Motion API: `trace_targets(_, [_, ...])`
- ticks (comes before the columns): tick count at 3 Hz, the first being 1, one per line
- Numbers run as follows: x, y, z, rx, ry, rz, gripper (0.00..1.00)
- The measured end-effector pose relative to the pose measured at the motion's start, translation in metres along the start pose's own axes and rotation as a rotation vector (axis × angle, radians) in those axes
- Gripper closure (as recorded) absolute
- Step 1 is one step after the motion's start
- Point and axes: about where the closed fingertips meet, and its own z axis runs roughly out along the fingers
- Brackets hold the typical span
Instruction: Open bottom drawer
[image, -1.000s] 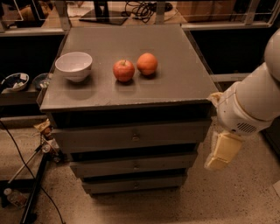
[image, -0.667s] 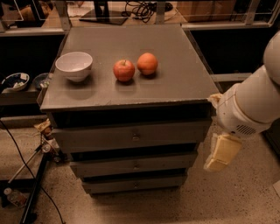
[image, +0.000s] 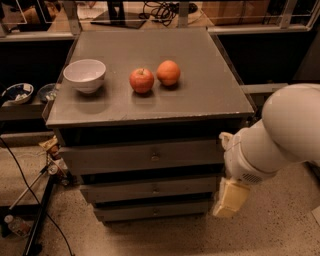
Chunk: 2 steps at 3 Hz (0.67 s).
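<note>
The bottom drawer (image: 150, 211) is the lowest and thinnest of three grey drawer fronts on the cabinet, with a tiny central knob (image: 153, 212). It sits flush with the cabinet, shut. Above it are the mid-sized drawer (image: 150, 189) and the tall top drawer (image: 142, 157). My white arm (image: 280, 135) comes in from the right. The gripper (image: 229, 199) hangs as a cream-coloured block at the cabinet's right front corner, level with the two lower drawers and to the right of them. It does not touch any knob.
On the cabinet top (image: 210, 85) stand a white bowl (image: 85, 75), a red apple (image: 142, 80) and an orange (image: 168, 73). Black cables and a stand (image: 35, 210) lie on the speckled floor at left. Dark shelving stands behind and to both sides.
The gripper and arm have moved clearly down and left toward the cabinet. The drawers have not moved.
</note>
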Motion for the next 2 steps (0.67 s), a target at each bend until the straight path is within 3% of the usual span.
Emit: trace_targets(2, [0.002, 0.012, 0.018, -0.028, -0.002, 0.014, 0.00])
